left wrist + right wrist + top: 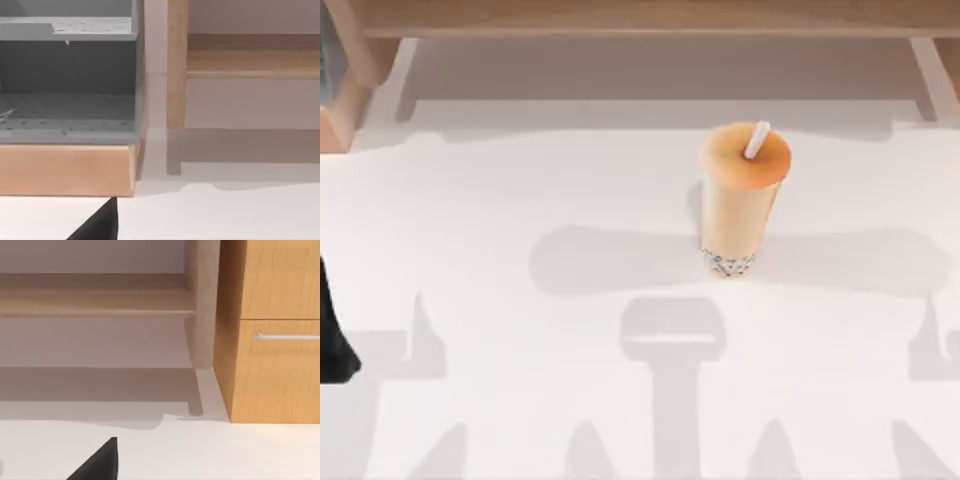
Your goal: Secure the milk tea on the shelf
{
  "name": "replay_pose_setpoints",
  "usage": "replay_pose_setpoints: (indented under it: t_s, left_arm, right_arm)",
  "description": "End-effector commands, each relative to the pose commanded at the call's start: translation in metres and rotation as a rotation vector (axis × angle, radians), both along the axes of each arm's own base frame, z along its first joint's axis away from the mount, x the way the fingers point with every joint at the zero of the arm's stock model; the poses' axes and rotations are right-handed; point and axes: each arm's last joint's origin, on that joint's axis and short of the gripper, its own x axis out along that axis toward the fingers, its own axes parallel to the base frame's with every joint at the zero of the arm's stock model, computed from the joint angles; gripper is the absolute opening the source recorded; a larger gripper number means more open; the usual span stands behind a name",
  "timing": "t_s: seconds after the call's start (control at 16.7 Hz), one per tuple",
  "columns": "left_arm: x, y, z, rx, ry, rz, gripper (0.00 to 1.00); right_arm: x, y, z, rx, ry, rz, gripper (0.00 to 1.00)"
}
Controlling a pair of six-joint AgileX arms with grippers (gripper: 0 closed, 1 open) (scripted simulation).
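White table (520,200) from above carries one cup (740,200), standing upright with one white straw (757,140) in its flat orange top and dark pearls at its base; one shelf (640,18) runs behind the cup, well apart from it, with a post (932,75) at the right and another at the left; nothing stands between cup and shelf; a dark part of the left arm (332,340) sits at the table's left edge, far from the cup.

Left wrist view: one shelf post (176,65) with the board (252,57) beside it; a grey perforated rack (67,75) on a wooden base sits just beside the post; a dark gripper tip (100,225) pokes in, whether spread or closed I cannot tell.

Right wrist view: one post (202,305), the board (95,297), one wooden cabinet (272,330) with a metal handle (287,336) just beside the post; a dark tip of the right gripper (100,465), its state likewise untellable.
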Motion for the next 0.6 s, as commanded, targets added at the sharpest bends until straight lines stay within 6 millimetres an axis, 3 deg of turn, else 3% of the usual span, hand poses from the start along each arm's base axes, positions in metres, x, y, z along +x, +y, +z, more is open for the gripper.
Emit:
replay_pose_setpoints:
  t_s: [0.3,0.6]
  left_arm:
    - [0.0,0.0,0.0,0.0,0.0,0.0,1.0]
    - [0.0,0.0,0.0,0.0,0.0,0.0,1.0]
  right_arm:
    - [0.003,0.002,0.005,0.0,0.001,-0.001,1.0]
    - [0.021,0.015,0.024,-0.001,0.005,-0.005,1.0]
